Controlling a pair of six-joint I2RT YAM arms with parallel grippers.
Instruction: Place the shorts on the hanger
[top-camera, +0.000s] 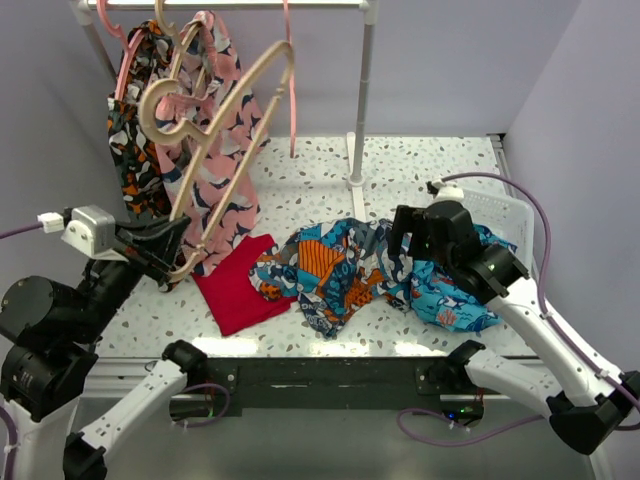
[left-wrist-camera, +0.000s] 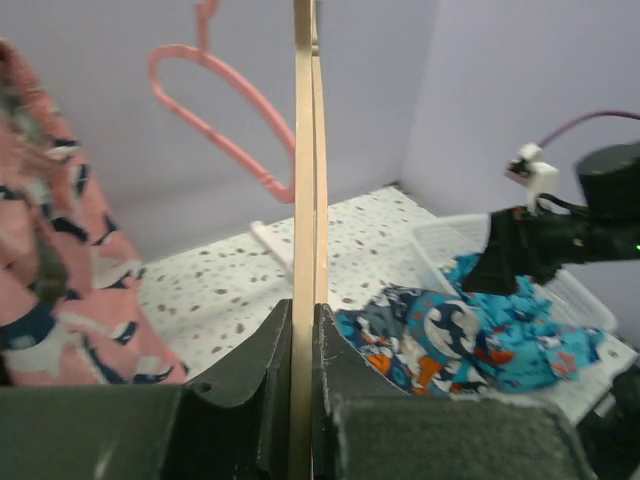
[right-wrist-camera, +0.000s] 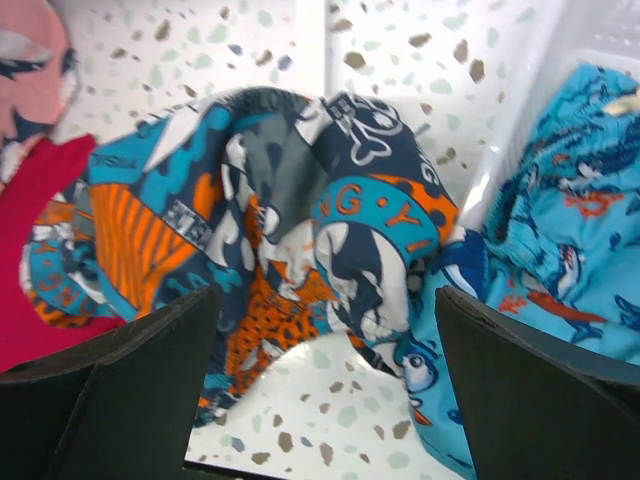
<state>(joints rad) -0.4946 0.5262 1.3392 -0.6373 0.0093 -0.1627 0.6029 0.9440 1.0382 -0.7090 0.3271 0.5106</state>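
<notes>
Shorts (top-camera: 330, 270) lie crumpled mid-worktop (top-camera: 420, 170), btwn both arms. L hand (top-camera: 165, 250) raised at left, pinched tight on hanger (left-wrist-camera: 305, 150) bar; hanger stands tilted, off worktop. R hand (top-camera: 405, 245) angled down, hovers well above shorts' right side, fingers wide, nothing held.

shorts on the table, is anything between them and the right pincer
Nothing visible. The open right pincer hangs directly over the shorts, with only air between. The turquoise shorts in the white basket lie to one side and the red cloth to the other, neither covering them.
</notes>
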